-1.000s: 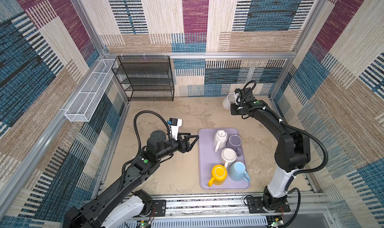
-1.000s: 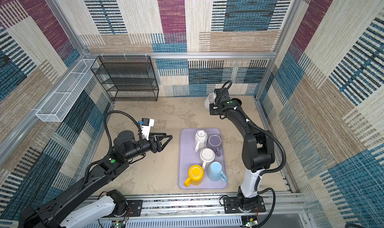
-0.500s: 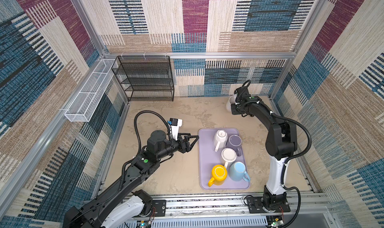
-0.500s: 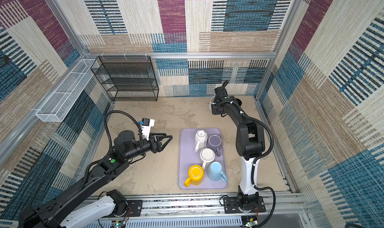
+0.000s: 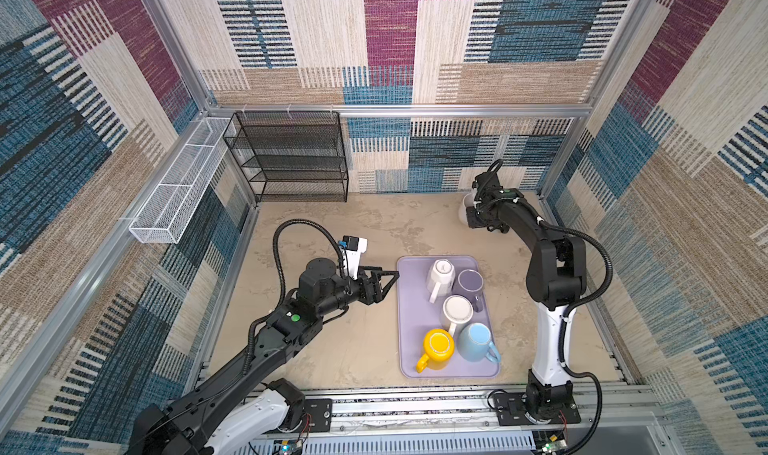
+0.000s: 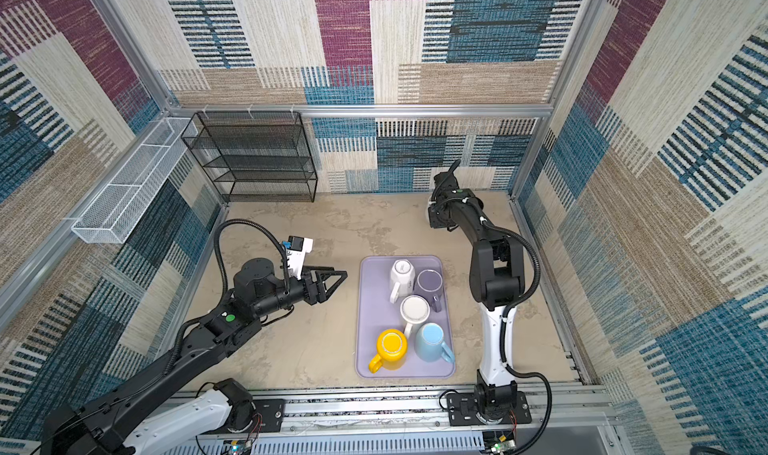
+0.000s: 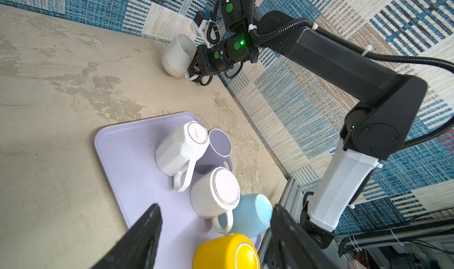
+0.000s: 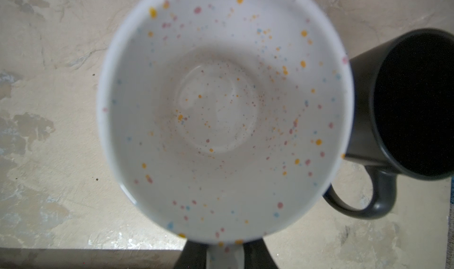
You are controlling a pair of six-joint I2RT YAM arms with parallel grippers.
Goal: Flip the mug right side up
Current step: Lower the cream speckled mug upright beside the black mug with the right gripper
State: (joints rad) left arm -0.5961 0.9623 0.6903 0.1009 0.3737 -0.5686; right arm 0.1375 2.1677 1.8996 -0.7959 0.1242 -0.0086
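- I am pinching the handle of the speckled mug (image 8: 221,108) in my right gripper (image 8: 224,255), whose jaws are squeezing nearly together on that thin loop, with one of my right fingers (image 8: 194,255) on each side of it.
- The speckled mug is sitting just beyond my right fingertips. Its open mouth is facing back toward my wrist, so I am looking straight down into its spotted inside.
- In the left wrist view the mug (image 7: 175,55) is leaning, its mouth riding higher than its base, and the base is hanging low by the table (image 7: 61,83). I cannot tell whether it is touching.
- A black mug (image 8: 405,103) is standing just beside the speckled one, off to one side of my right fingers, with its mouth also facing my wrist.
- I am spreading my left gripper (image 5: 388,286) wide and gripping nothing.
- My left fingers (image 7: 145,235) are hovering just beside the near edge of the purple tray (image 5: 409,349) and pointing toward it.
- Ahead of my left fingertips the tray is carrying five mugs, all bottoms up:
  - a faceted white one (image 7: 179,152)
  - a purple one (image 7: 218,142)
  - a round white one (image 7: 216,194)
  - a blue one (image 7: 250,213)
  - a yellow one (image 7: 221,253)
- From my left fingers, the speckled mug is lying well beyond the tray, in the table's far corner under my right arm (image 5: 464,208).
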